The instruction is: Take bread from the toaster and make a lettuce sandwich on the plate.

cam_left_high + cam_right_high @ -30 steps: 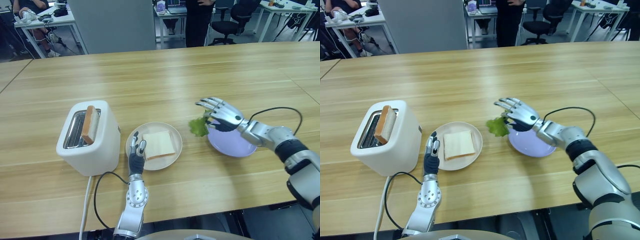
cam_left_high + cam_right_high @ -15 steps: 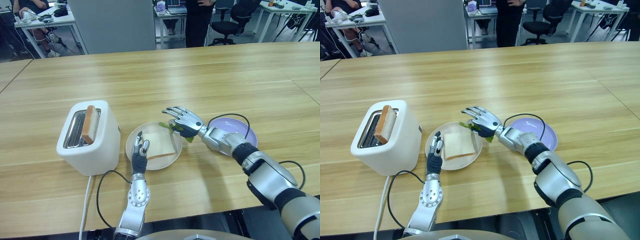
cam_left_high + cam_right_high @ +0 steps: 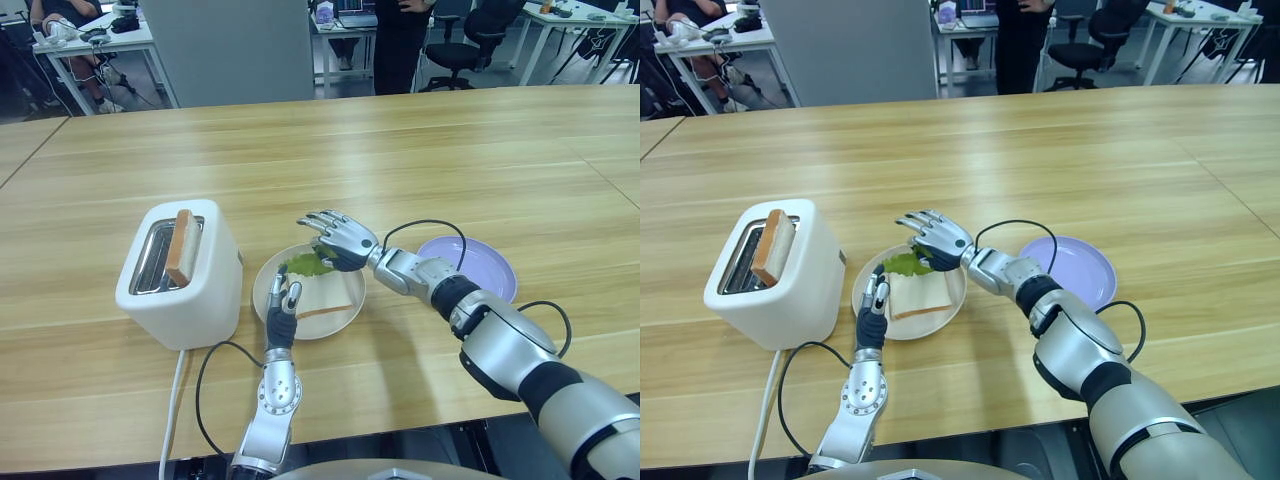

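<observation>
A white toaster [image 3: 180, 285] stands at the left with one bread slice [image 3: 182, 247] upright in its slot. To its right, a cream plate [image 3: 310, 332] holds a white bread slice [image 3: 328, 296]. My right hand [image 3: 335, 238] hovers over the plate's far side, holding a green lettuce leaf [image 3: 305, 265] that hangs over the far left corner of the slice. My left hand [image 3: 280, 303] stands open at the plate's near left rim with its fingers pointing forward, holding nothing.
An empty purple plate [image 3: 470, 268] lies to the right of the cream plate. A white cable [image 3: 168, 425] runs from the toaster to the table's front edge. Chairs and desks stand beyond the far edge.
My right hand has carried the lettuce leftward from the purple plate to over the bread on the cream plate. My left hand has hardly moved.
</observation>
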Controlling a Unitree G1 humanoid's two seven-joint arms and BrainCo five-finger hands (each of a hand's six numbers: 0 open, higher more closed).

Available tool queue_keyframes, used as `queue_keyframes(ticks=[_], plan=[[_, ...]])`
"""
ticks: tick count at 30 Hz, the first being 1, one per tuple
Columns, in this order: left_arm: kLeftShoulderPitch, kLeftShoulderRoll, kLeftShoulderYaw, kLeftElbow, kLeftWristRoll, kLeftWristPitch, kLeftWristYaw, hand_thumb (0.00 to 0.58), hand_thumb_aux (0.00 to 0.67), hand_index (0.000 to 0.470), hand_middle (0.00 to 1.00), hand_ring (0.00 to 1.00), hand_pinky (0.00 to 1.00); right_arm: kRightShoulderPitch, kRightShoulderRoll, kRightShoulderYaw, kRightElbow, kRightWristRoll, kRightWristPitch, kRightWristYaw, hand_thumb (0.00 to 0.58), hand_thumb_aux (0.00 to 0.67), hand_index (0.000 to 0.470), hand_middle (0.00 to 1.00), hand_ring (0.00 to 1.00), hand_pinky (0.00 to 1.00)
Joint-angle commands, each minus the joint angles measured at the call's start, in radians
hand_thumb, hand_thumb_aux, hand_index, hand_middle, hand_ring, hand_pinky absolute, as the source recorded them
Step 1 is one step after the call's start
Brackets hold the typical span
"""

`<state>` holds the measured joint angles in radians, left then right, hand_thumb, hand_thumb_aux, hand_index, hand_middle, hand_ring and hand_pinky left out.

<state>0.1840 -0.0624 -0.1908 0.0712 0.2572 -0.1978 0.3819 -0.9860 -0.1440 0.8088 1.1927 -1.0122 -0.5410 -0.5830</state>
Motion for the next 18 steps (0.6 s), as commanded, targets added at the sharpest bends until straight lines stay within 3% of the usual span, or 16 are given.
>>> queue_keyframes(ticks=[1, 10, 18], plan=[[0.004, -0.035, -0.003, 0.006, -0.007, 0.004, -0.005, 0.0, 0.0, 0.0, 0.1, 0.1, 0.1, 0.037, -0.001, 0.041, -0.003, -0.023, -0.018, 0.007, 0.58, 0.67, 0.46, 0.02, 0.02, 0.02], [0.005, -0.041, -0.012, 0.013, -0.003, 0.003, -0.003, 0.0, 0.0, 0.0, 0.1, 0.1, 0.1, 0.055, 0.003, 0.051, 0.004, -0.006, -0.005, 0.034, 0.58, 0.67, 0.46, 0.02, 0.02, 0.02], [0.011, -0.041, -0.011, 0.003, -0.003, 0.008, -0.003, 0.0, 0.0, 0.0, 0.1, 0.1, 0.1, 0.174, -0.058, 0.016, -0.166, 0.06, -0.014, 0.205, 0.58, 0.67, 0.46, 0.02, 0.02, 0.02]])
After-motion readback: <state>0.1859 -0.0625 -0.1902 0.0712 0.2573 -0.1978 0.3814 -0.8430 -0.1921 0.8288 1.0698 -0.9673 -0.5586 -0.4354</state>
